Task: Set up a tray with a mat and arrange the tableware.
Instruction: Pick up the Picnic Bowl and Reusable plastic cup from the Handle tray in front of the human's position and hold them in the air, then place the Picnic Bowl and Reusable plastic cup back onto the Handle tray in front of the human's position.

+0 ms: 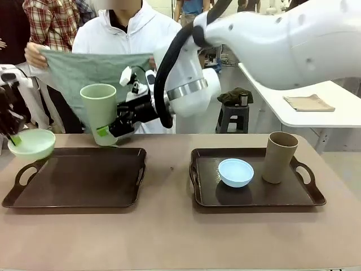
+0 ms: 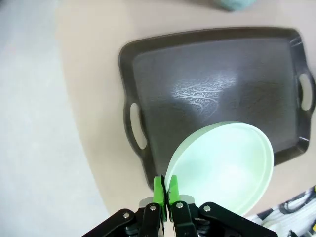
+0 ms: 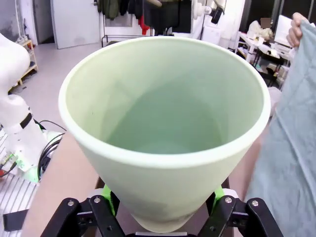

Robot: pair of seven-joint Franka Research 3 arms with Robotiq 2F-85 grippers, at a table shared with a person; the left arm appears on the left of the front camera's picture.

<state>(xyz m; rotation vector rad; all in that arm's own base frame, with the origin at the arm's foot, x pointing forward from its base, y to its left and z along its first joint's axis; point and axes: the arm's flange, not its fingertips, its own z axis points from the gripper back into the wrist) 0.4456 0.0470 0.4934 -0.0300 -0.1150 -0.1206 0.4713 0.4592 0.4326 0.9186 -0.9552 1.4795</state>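
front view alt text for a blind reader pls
The right end effector holds a pale green cup near the far edge of the left tray; the left end effector pinches a pale green bowl. A person holds up a green mat; the right tray carries a light blue bowl and tan cup.

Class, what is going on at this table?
The left gripper pinches the green bowl by its rim, near a corner of the left tray. The right gripper holds the green cup up behind that tray. A person opposite spreads a green mat. The blue bowl and tan cup sit on the right tray.
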